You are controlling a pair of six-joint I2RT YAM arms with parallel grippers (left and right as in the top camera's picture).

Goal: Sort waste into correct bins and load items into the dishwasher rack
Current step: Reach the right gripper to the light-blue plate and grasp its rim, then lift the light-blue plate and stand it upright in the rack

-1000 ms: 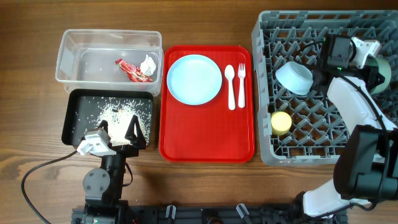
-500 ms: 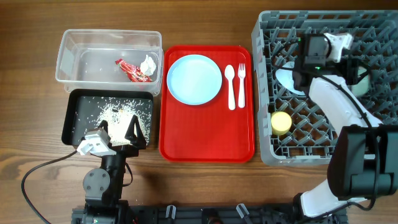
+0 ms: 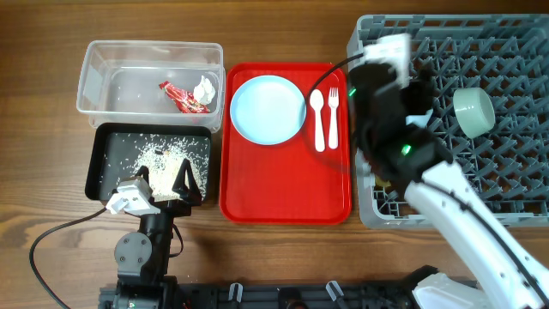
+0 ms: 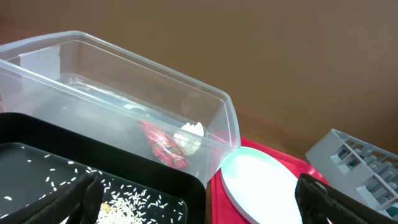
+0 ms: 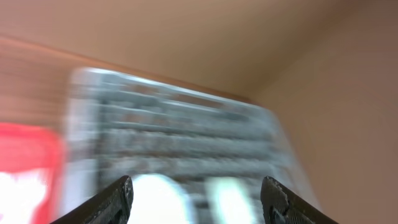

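The dishwasher rack (image 3: 515, 34) sits at 3 o'clock. The right arm (image 3: 403, 146) has swung from the rack's far side to its left edge, beside the red tray (image 3: 283, 189). The right gripper (image 5: 196, 196) is spread and empty, its view blurred. The pale green bowl (image 3: 473, 110) now lies uncovered in the rack. The left gripper (image 4: 199, 205) hangs spread at the near edge of the black tray (image 3: 107, 172), with bare tabletop (image 3: 51, 232) at 7 o'clock.

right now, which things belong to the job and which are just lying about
Job: red wrapper, napkin, rice scraps, clear tub, black tray, blue plate, spoon, fork, green bowl, rack, red serving tray.
Lying about: nothing.
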